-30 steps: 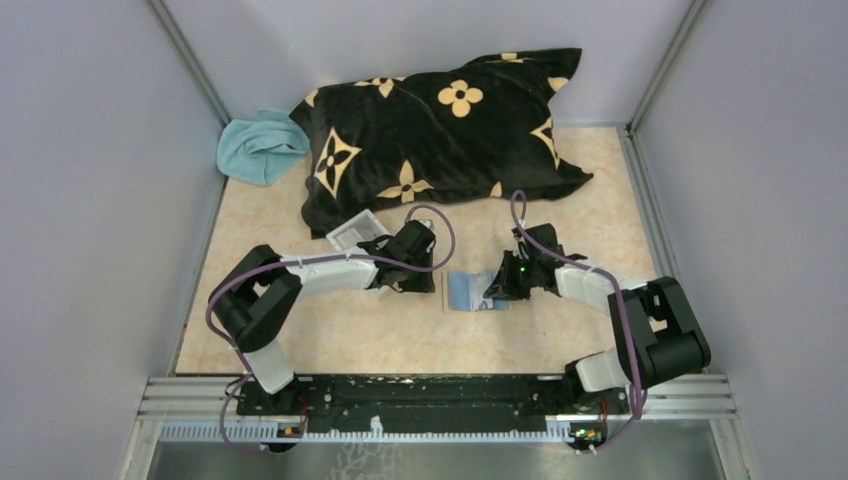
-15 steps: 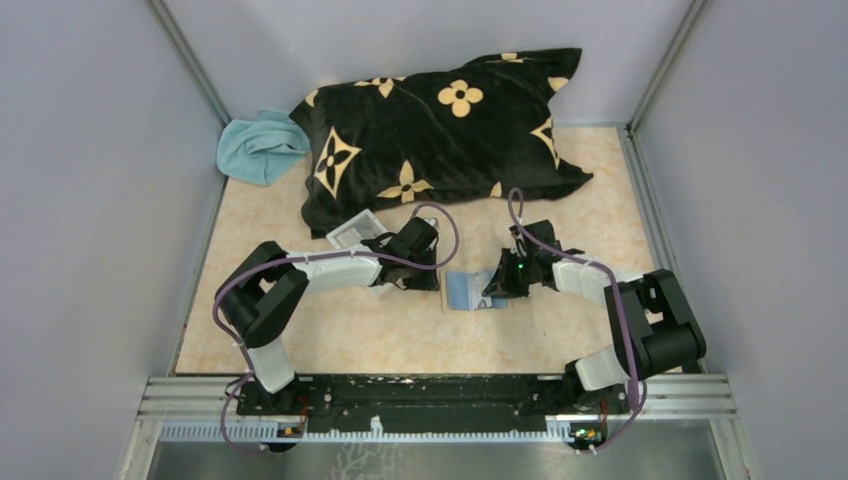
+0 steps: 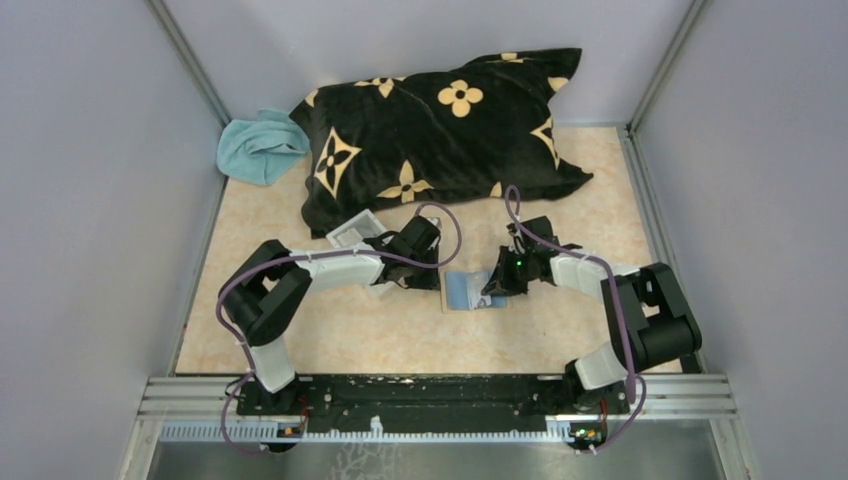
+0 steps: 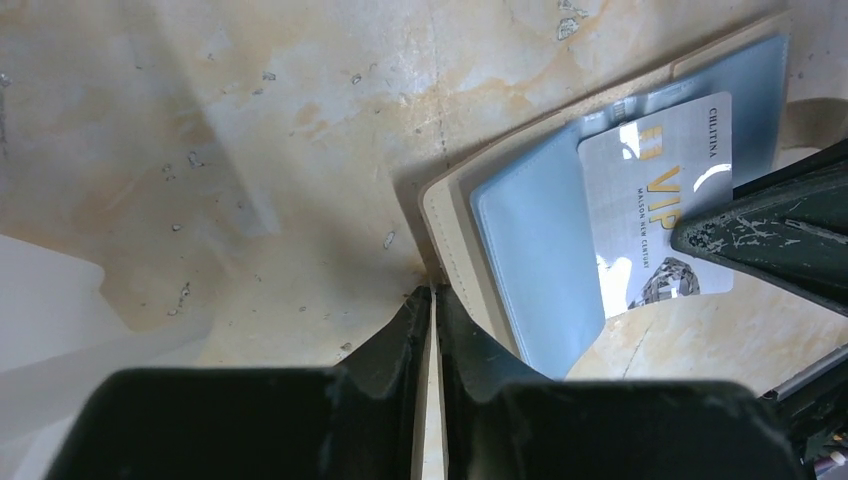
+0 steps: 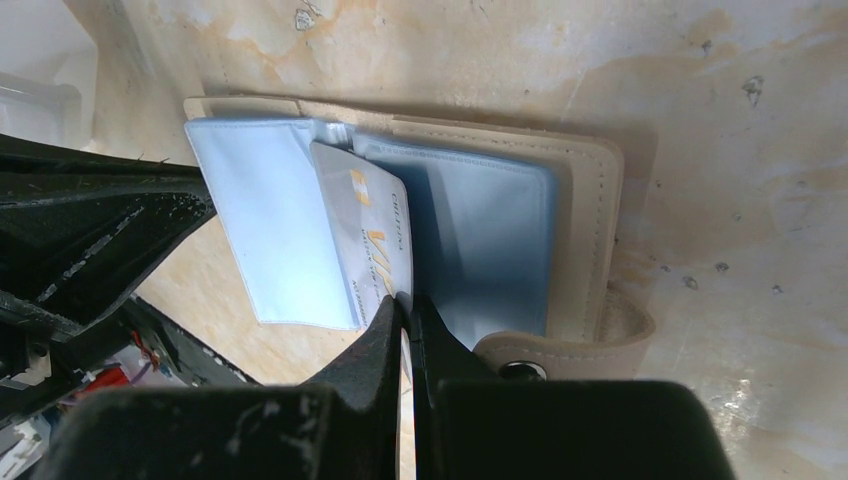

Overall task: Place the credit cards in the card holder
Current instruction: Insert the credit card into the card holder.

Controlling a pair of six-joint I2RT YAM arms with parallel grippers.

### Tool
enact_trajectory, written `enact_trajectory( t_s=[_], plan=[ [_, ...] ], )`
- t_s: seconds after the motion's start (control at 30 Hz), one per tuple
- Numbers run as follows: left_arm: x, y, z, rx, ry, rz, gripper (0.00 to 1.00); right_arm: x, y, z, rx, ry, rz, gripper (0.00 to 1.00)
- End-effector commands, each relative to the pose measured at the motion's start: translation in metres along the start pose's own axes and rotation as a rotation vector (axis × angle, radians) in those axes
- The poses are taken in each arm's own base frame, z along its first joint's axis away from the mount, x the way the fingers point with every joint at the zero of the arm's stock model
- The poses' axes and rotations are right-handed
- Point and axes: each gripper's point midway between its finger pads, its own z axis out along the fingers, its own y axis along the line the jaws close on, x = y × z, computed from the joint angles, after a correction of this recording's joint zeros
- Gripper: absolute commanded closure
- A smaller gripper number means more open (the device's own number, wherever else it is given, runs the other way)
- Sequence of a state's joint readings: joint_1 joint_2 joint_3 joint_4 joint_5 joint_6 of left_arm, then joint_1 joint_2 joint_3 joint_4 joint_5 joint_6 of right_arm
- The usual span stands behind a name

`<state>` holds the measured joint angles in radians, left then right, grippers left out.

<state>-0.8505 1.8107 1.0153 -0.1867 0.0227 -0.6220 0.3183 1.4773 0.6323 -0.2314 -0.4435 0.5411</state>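
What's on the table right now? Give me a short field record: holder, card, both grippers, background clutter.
card holder: open, lying on the table, blue pockets facing up
credit card: silver, VIP print, on top of the blue pockets
left gripper: shut on the holder's tan edge
right gripper: shut on the card's edge
behind: black floral pillow, teal cloth, clear tray

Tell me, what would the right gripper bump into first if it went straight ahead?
Probably the card holder: the right gripper, shut on a silver VIP card, points at its blue pockets, though depth is hard to judge.
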Motion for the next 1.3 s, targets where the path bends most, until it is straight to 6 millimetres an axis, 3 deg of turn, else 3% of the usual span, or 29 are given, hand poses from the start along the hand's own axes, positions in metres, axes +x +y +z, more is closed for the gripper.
enact_trajectory(
  t_s=[0.0,0.47,0.97,1.27],
  plan=[
    [0.082,0.054,0.021,-0.175,0.259,0.050,0.86,-0.005,-0.024,0.009,0.119,-0.012,-0.044,1.00],
    [0.083,0.053,0.031,-0.174,0.278,0.051,0.85,-0.013,-0.019,0.016,0.104,0.008,-0.056,1.00],
    [0.087,0.054,0.033,-0.169,0.288,0.056,0.86,0.016,-0.008,0.023,0.084,0.050,-0.052,1.00],
    [0.088,0.058,0.032,-0.180,0.284,0.062,0.86,0.025,-0.013,0.016,0.109,0.046,-0.043,1.00]
  ],
)
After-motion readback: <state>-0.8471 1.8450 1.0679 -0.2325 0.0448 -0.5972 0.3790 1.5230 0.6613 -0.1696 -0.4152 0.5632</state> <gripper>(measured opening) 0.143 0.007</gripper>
